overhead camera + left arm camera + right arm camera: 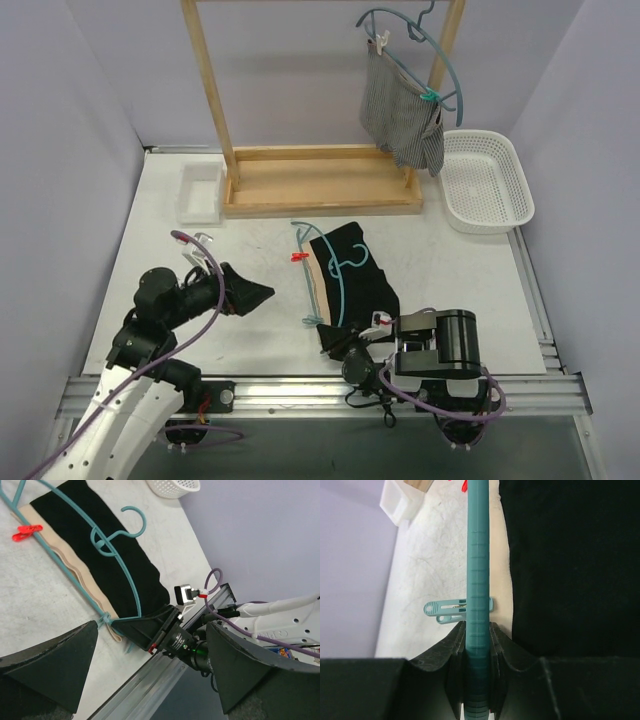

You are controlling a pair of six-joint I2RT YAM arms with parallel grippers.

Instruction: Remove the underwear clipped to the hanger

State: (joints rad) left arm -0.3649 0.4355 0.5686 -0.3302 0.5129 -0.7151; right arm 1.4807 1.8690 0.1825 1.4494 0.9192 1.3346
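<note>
Clamping the teal hanger [478, 555], right gripper [477, 640] anchors it; left gripper [258, 293], wide open, must next squeeze the red clip [27, 531] ahead, freeing the black underwear [355, 270].

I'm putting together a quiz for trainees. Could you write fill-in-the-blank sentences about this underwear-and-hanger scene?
The right tool is clamped on the teal hanger lying on the ____ underwear.
The left tool holds its jaws ____.
The clip at the tan waistband's far end is ____.
The grey striped underwear hangs up on the ____ rack.
Missing words: black; open; red; wooden.
</note>
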